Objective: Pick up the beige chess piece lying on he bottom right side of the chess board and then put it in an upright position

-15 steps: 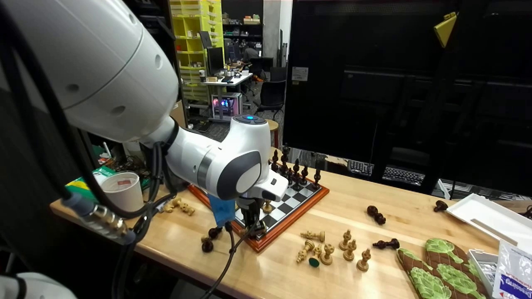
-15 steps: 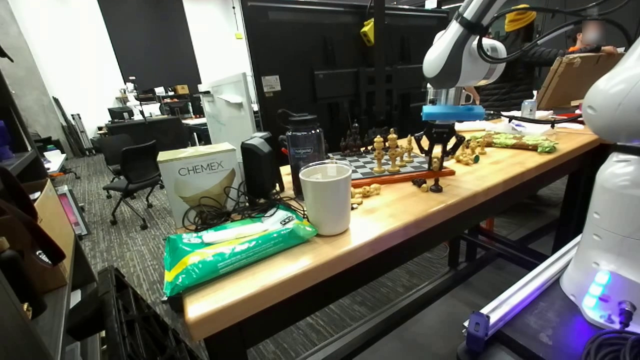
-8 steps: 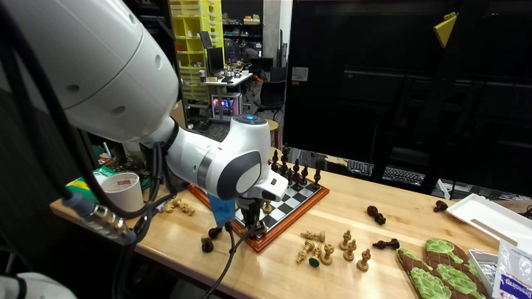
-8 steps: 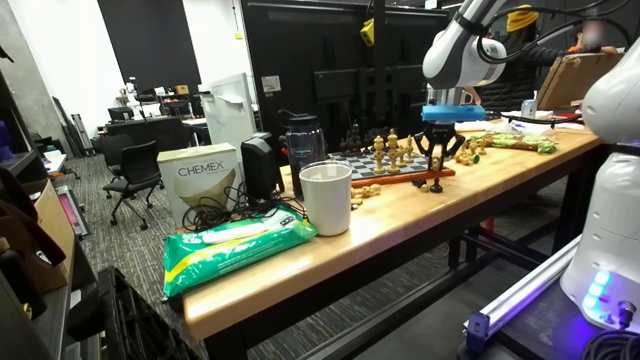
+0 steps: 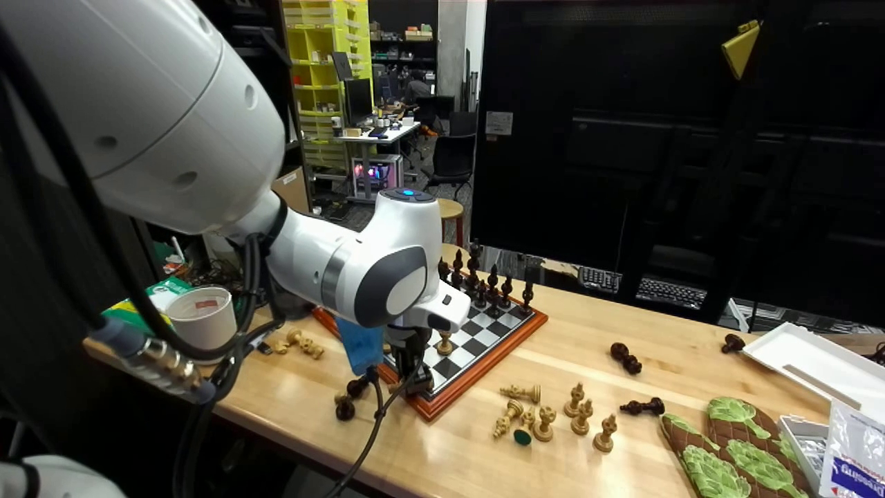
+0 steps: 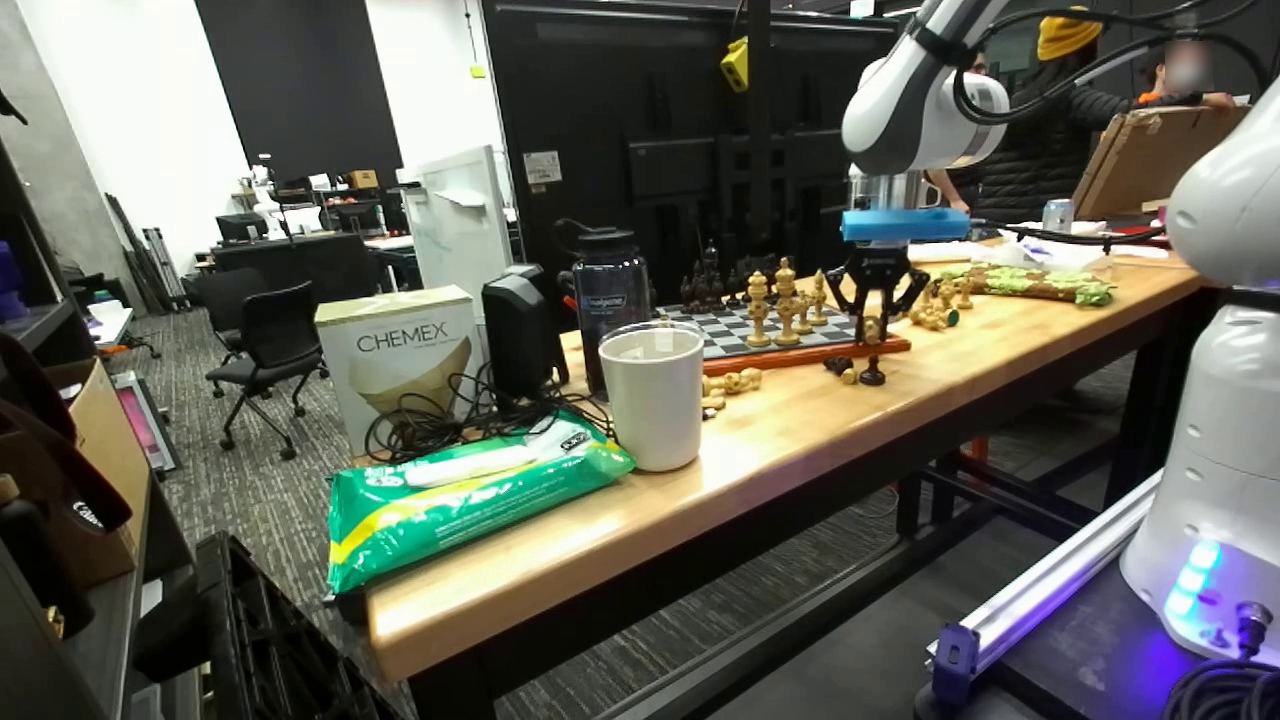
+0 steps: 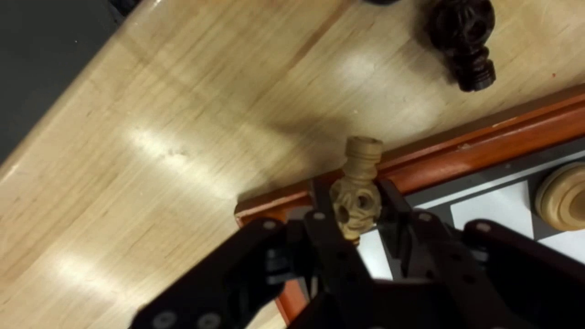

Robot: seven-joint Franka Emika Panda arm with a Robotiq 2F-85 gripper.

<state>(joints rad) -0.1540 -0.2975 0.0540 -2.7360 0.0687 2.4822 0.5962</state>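
The beige chess piece is between my fingertips in the wrist view. Its carved round part is gripped, and its narrow ringed end points out over the board's edge toward the table. Its other end is hidden by the fingers. It also shows in an exterior view. My gripper is shut on it, pointing down at a corner of the chess board. The gripper shows in both exterior views. The board's reddish-brown frame runs just under the piece. I cannot tell whether the piece touches it.
A dark piece and another dark piece are on the table beside the frame. A beige piece stands on the board near the gripper. Several beige pieces are off the board. A white cup is at the left.
The arm and gripper have shifted slightly to the left in both exterior views in the last half second, with the beige piece in the fingers. The other pieces have not moved.
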